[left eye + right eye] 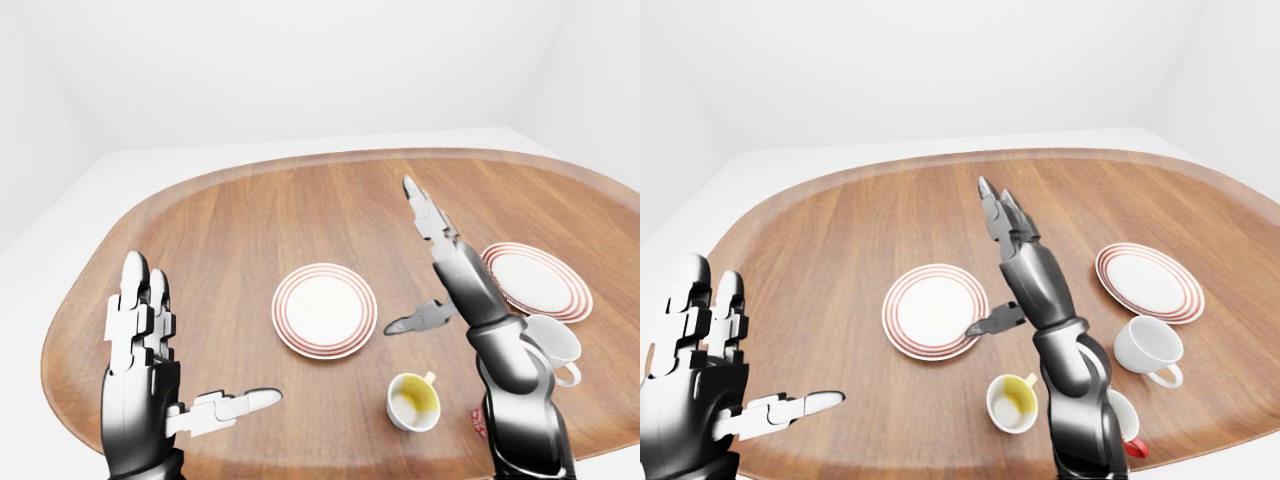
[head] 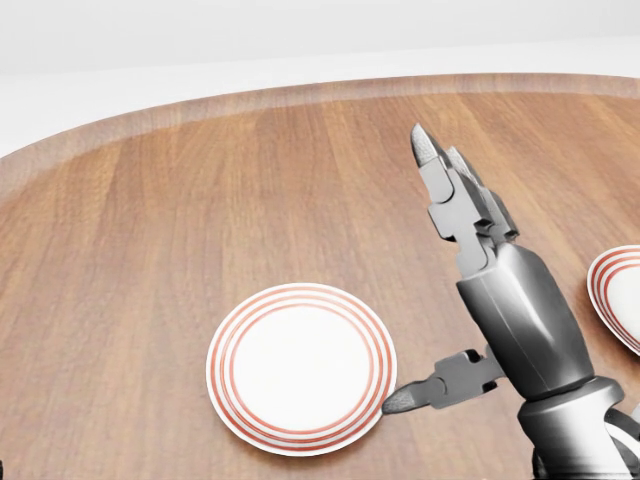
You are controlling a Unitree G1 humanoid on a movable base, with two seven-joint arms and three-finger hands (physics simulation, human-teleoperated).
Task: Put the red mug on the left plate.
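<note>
Right hand [image 1: 1015, 260] raised above the wooden surface [image 1: 230, 230], fingers straight and close together, thumb jutting toward the left plate [image 1: 325, 310]; nothing held. Thumb tip overlapping the plate's right rim in head and right-eye views; contact or clearance not determinable. Forearm rising from bottom of the views, cut off at the lower edge.

Left hand [image 1: 160, 365] at lower left of left-eye view, palm upright, fingers spread, thumb out to the right, empty. Absent from head view; wrist cropped at the bottom edge of both eye views.

Red mug [image 1: 1128, 435] almost entirely hidden behind the right forearm: only a red handle and a pale sliver of rim visible at lower right of right-eye view, a small red patch in left-eye view. Resting near the bottom edge of the surface, well apart from the left plate. Upright or tilted: cannot tell.

Yellow mug [image 1: 1010, 402] upright just left of the forearm, interior visible. White mug [image 1: 1150, 348] to the right, beside the 2nd plate [image 1: 1150, 282]. 2nd plate cropped by the right edge in head view.
</note>
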